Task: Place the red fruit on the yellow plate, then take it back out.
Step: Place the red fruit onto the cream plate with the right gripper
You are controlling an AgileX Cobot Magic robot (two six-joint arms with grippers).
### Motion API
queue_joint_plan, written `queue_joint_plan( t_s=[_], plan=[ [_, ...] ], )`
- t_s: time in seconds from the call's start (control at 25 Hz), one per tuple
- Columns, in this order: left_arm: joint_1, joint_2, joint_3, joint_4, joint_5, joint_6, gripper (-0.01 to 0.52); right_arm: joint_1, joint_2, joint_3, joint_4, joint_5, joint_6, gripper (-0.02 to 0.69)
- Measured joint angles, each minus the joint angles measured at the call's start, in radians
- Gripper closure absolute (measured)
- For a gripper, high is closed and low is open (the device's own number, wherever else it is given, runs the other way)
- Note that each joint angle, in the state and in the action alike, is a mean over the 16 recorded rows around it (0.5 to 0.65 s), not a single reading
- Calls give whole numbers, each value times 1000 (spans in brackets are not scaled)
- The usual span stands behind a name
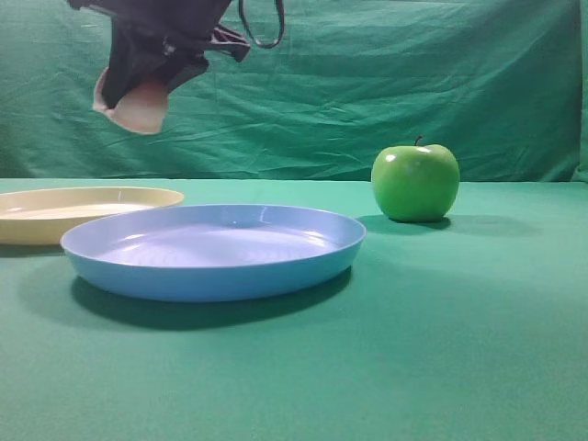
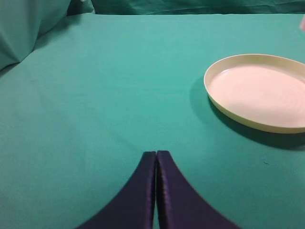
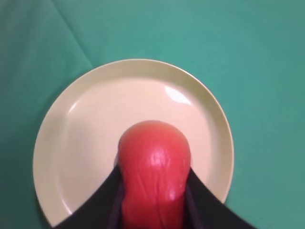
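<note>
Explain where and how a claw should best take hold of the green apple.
Grip the green apple across its widest middle, probably coming from above. It stands upright with its stem up, apart from the blue plate, so both round sides are free.

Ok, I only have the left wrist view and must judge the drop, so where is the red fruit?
Observer: The red fruit is held between the right gripper fingers, in the air directly over the yellow plate.
Operator: Anything near that plate?
Observer: A blue plate lies beside it, nearer the exterior camera.
Operator: Other fruit?
Observer: A green apple stands on the cloth, right of the blue plate.
</note>
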Motion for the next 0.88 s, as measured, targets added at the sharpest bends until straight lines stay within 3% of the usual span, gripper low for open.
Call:
queue_joint_plan(
  t_s=[0.32, 0.44, 0.6, 0.88],
  plan=[
    [0, 0, 0, 0, 0, 0, 514, 13, 18, -1, 15, -20, -20, 116],
    [0, 0, 0, 0, 0, 0, 514, 12, -9, -1, 12, 12, -16, 79],
    [0, 0, 0, 0, 0, 0, 514, 7, -75, -1, 1, 91, 5, 159],
    [0, 0, 0, 0, 0, 0, 514, -10, -254, -1, -52, 283, 124, 444]
  ],
)
